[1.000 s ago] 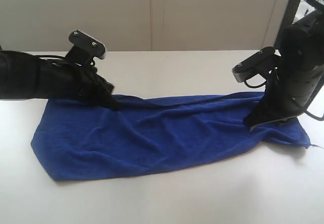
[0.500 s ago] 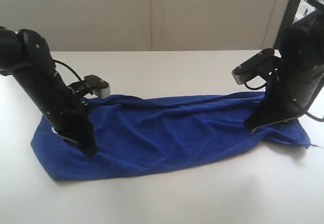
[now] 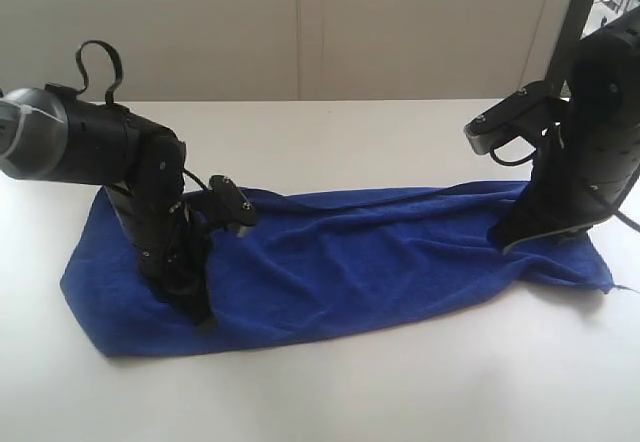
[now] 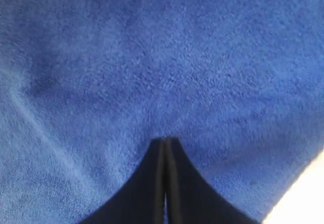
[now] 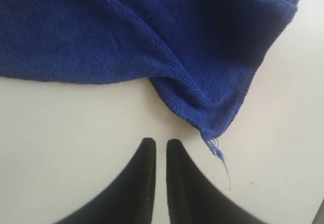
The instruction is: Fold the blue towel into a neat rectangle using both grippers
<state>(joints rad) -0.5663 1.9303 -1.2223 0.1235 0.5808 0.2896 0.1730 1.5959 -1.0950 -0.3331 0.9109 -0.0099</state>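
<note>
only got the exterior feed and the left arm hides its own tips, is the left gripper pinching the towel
observer: not that I can see. The left gripper is shut, fingers pressed together over flat blue towel, with no cloth showing between them.
operator: and the right one, has it got the corner
observer: no. The right gripper sits over bare table, nearly closed and empty, just short of the loose thread at the towel's corner.
</note>
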